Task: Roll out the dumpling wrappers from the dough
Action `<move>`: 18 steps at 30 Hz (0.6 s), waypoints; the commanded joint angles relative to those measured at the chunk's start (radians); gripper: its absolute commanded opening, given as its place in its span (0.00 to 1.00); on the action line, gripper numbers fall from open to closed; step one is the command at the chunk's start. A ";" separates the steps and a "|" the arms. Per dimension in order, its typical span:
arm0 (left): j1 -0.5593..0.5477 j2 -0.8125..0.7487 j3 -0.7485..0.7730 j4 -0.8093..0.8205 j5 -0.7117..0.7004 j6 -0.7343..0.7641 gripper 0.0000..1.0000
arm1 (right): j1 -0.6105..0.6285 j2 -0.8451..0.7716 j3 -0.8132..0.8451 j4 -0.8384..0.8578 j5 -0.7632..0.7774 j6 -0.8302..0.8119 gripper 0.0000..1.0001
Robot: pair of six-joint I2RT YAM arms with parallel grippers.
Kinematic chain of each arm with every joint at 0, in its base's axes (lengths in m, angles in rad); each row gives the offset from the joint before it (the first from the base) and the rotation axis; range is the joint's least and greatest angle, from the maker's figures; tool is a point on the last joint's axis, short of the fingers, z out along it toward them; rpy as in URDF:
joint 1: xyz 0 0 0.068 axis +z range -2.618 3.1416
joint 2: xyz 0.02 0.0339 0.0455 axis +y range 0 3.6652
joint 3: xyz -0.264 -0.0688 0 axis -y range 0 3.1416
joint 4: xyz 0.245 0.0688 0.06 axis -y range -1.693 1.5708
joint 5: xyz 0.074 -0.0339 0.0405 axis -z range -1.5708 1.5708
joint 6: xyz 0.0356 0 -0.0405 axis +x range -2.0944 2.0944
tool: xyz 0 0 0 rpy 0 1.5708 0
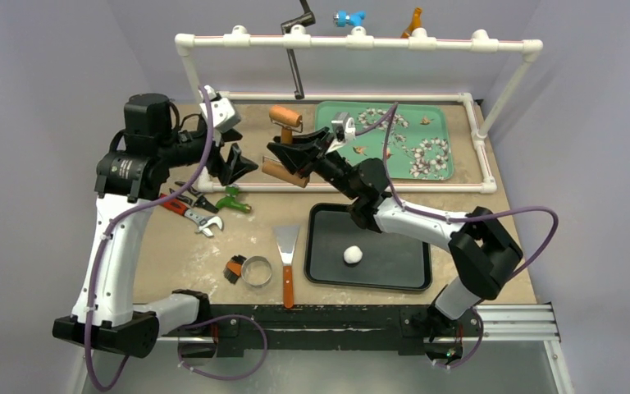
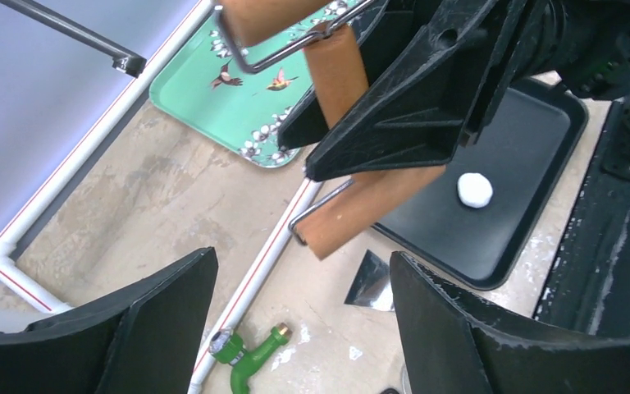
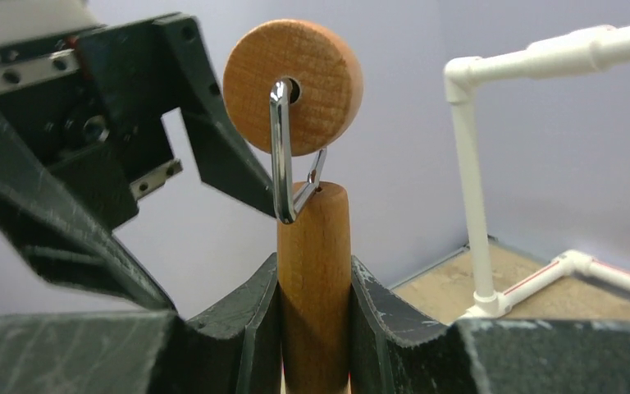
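Note:
A small white dough ball [image 1: 353,254] lies on the black tray [image 1: 320,246]; it also shows in the left wrist view [image 2: 475,190]. No flat round wrappers are in view. My right gripper [image 1: 293,156] is shut on the wooden handle of a rolling pin [image 3: 314,246] and holds it above the table, with a roller [image 3: 293,86] at each end. My left gripper [image 1: 234,164] is open and empty just left of the pin. From the left wrist, its jaws [image 2: 302,258] stand wide apart below the pin [image 2: 369,205].
A metal ring cutter [image 1: 256,272] and a scraper [image 1: 287,254] lie left of the black tray. Wrenches [image 1: 189,209] and a green tap [image 1: 234,201] lie near the left arm. A green flowered tray [image 1: 439,111] sits at the back inside a white pipe frame [image 1: 353,41].

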 commanded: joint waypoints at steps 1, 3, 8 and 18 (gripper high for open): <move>0.043 -0.001 0.085 -0.104 0.155 0.035 0.80 | -0.035 -0.081 -0.020 0.052 -0.299 -0.152 0.00; 0.043 -0.001 0.086 -0.107 0.213 0.032 0.88 | -0.036 -0.083 -0.036 0.072 -0.356 -0.176 0.00; 0.023 0.029 0.087 -0.059 0.333 -0.030 1.00 | -0.035 -0.060 -0.002 0.074 -0.536 -0.169 0.00; -0.050 0.048 0.110 -0.083 0.298 -0.015 0.63 | -0.030 -0.041 0.024 0.063 -0.574 -0.154 0.00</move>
